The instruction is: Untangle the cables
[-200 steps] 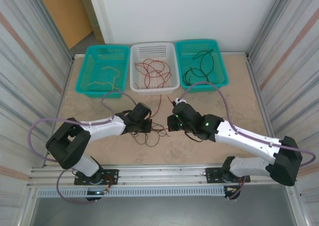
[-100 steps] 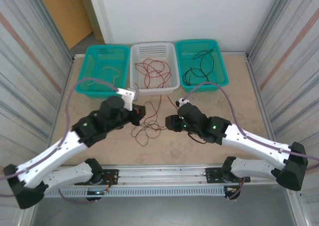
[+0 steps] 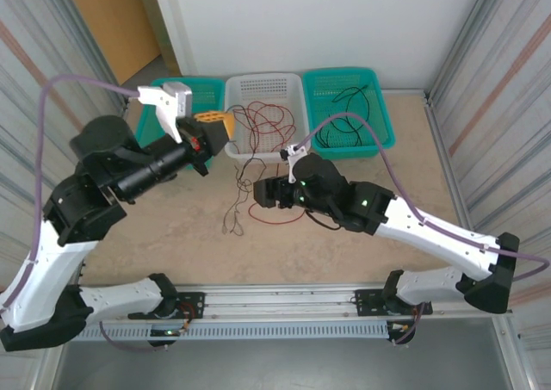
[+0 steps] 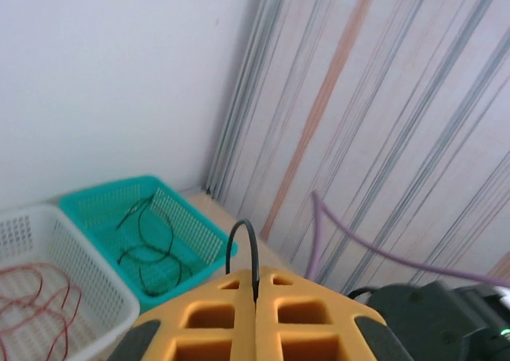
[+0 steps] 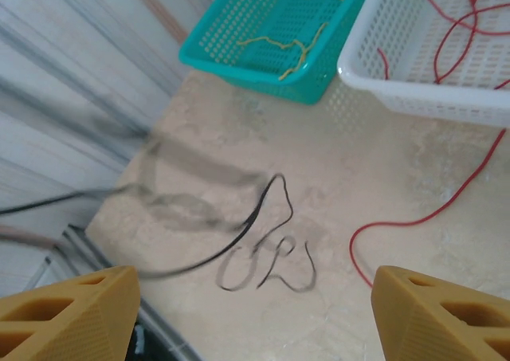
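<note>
left gripper [image 3: 219,127] is clamped shut on a black cable [image 4: 255,269], held up high in front of the white basket's left edge, tail draped down to mid-table; right gripper [image 5: 255,313] is spread wide, nothing gripped

Right wrist view: the thin black cable [image 5: 253,216] smears into motion blur toward the left edge. Left wrist view: the black cable loop [image 4: 256,265] vanishes between the pressed-together orange pads of the left gripper [image 4: 255,317], cropped at the bottom edge

White basket [image 3: 265,86] between teal baskets [image 3: 344,78]
</note>
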Controlling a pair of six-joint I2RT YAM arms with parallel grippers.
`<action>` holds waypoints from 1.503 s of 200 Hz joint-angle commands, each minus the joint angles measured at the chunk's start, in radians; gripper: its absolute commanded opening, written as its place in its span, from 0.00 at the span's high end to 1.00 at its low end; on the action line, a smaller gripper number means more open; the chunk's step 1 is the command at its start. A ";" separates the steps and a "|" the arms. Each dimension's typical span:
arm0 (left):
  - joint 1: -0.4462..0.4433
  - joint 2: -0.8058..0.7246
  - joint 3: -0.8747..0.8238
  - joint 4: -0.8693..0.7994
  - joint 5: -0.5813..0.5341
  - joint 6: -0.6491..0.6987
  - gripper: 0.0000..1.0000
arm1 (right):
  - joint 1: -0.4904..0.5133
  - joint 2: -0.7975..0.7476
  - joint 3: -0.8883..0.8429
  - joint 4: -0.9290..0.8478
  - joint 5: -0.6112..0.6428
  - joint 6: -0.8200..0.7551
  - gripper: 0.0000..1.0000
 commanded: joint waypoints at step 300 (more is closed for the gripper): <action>1.094 -0.172 -0.555 -0.081 -0.079 -0.121 1.00 | -1.285 -0.406 -0.247 -0.398 -0.181 0.014 0.98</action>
